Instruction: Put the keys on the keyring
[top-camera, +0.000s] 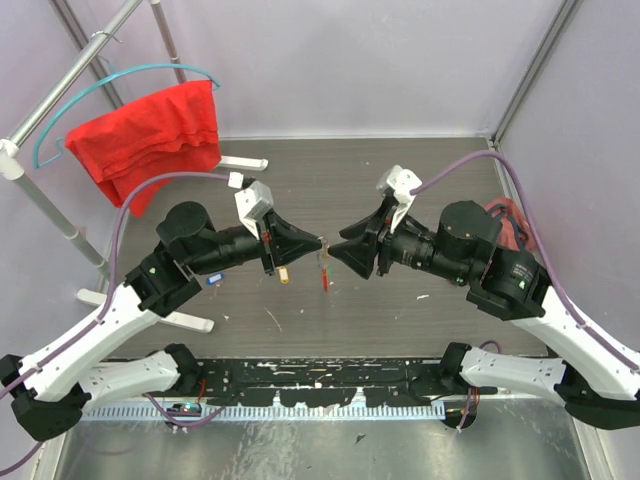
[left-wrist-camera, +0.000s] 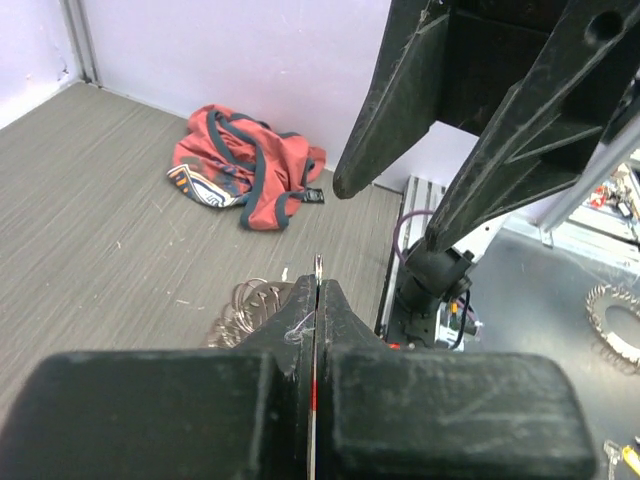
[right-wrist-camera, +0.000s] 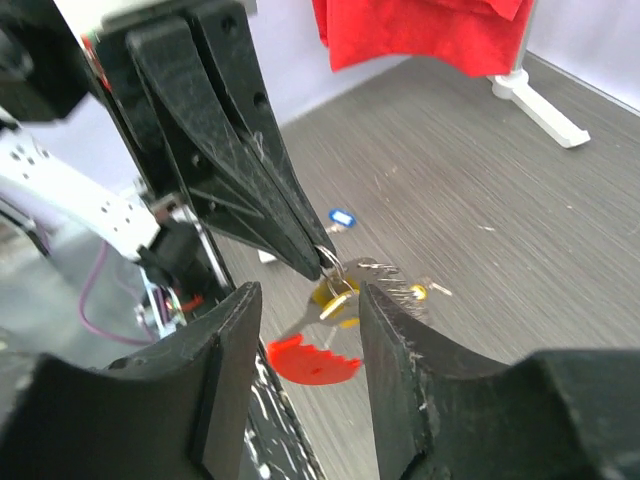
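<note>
The thin metal loop of the keyring (top-camera: 325, 272) is pinched at frame centre by the matte black left gripper (left-wrist-camera: 317, 285), closed tight. A blurred yellow-tagged key (right-wrist-camera: 335, 300) appears to hang from it. The wedge-shaped right gripper (right-wrist-camera: 308, 300) is held apart just short of them. A blue-tagged key (right-wrist-camera: 342, 217) lies on the wood-grained table (right-wrist-camera: 480, 200).

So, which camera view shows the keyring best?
The right wrist view: the keyring hangs close up from the shut left gripper. The top view shows only a small red bar; the left wrist, a thin edge.
</note>
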